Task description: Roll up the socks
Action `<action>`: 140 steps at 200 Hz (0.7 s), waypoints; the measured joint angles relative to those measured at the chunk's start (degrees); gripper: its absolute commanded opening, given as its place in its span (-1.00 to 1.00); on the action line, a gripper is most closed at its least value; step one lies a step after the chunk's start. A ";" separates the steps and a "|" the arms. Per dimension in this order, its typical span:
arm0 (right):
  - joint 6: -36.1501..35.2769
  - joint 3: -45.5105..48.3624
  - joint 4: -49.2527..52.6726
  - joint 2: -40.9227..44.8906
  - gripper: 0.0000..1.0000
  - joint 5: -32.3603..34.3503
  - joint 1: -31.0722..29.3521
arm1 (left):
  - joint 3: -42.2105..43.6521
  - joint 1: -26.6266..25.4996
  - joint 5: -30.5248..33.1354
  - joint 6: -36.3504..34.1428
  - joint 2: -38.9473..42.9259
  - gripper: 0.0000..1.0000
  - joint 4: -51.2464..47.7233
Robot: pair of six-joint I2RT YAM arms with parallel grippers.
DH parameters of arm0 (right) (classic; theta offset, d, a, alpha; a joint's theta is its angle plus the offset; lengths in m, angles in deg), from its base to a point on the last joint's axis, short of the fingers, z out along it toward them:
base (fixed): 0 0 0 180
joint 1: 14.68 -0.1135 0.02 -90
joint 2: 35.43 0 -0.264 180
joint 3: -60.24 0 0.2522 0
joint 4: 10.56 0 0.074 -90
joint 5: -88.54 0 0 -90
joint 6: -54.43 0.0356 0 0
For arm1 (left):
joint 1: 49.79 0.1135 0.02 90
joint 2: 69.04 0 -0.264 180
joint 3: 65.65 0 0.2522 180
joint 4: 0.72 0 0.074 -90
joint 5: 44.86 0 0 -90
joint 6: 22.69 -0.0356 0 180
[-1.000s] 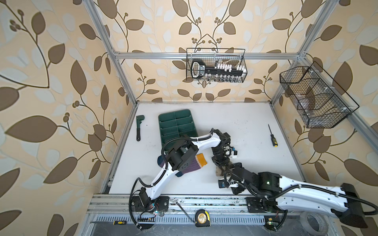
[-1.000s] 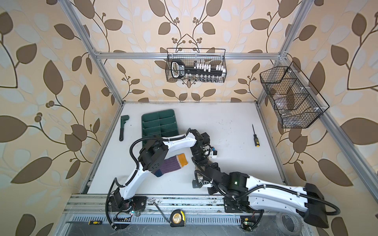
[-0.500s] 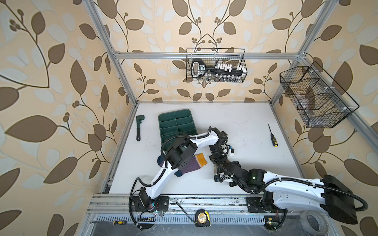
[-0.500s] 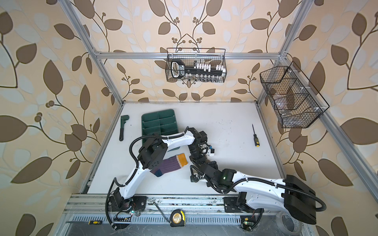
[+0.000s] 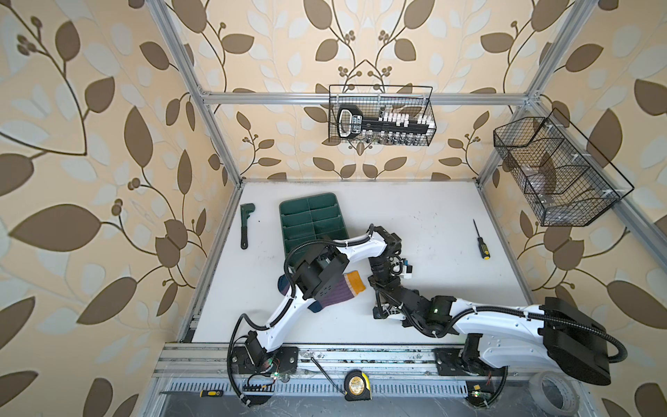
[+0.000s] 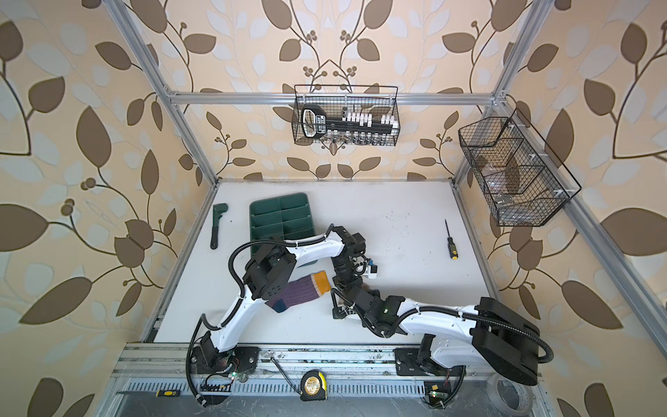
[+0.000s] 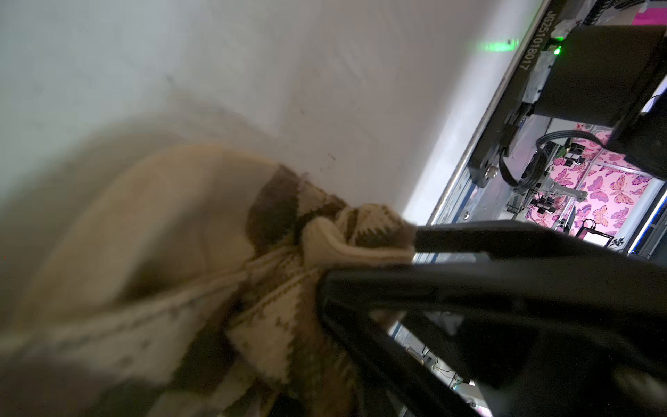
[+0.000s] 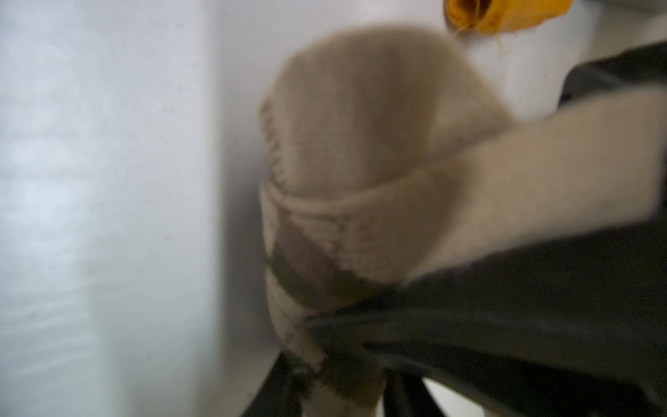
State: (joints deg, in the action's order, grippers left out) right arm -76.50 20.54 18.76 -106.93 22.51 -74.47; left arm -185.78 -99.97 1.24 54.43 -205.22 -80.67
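Since a second ago, the right arm had moved slightly forward and to the left across the worktop (image 5: 444, 224), keeping its gripper close to the left one, and its jaws had gone from spread wide to drawn together.

In its blurred wrist view, the right gripper (image 8: 335, 372) appeared clamped on the lower end of the argyle sock (image 8: 361, 144), with dark fingers on either side of the tan-and-brown knit. The left gripper (image 7: 371, 258) pointed down at the same place. Its black fingers (image 7: 469, 234) were pinched tight on a bunched fold of the argyle sock (image 7: 180, 252), the rest of which sagged away from the jaws.

In both top views the two grippers met near the middle of the worktop. They hid almost all of the argyle sock, and only a brown scrap (image 6: 365, 287) showed between them.

Just beside that spot, to its left, the purple sock (image 5: 337, 296) lay flat on the worktop. Its mustard-yellow cuff (image 5: 355, 283) was turned toward the grippers, and its navy toe end lay under the left arm's elbow. The right wrist view caught the edge of that cuff (image 8: 505, 11) close to the argyle sock, with a sliver of white surface between them.

Farther back stood a green divided tray (image 5: 282, 220), partly crossed by the left arm. A wrench (image 5: 245, 227) lay to the tray's left, and a screwdriver (image 5: 480, 242) lay well apart near the right edge.
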 measured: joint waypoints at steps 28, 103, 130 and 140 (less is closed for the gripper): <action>0.70 -1.25 1.05 -1.16 -1.00 -0.02 0.20 | 0.46 0.26 0.39 0.09 0.37 -0.64 0.04; 3.50 -4.66 5.92 -1.55 -1.00 -6.10 3.21 | 11.06 -0.87 9.60 -0.79 10.47 -0.03 10.62; 4.39 -6.16 8.66 -1.75 -1.00 -9.33 4.57 | 14.80 -0.76 13.55 -1.77 15.58 0.01 14.36; 4.94 -6.58 9.62 -1.75 -1.00 -10.38 5.03 | 16.00 -0.72 14.86 -2.19 17.81 0.02 14.99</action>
State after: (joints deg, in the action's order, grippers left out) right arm -71.56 13.96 28.37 -108.68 12.12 -69.44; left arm -169.78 -100.69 16.10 52.24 -187.40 -65.68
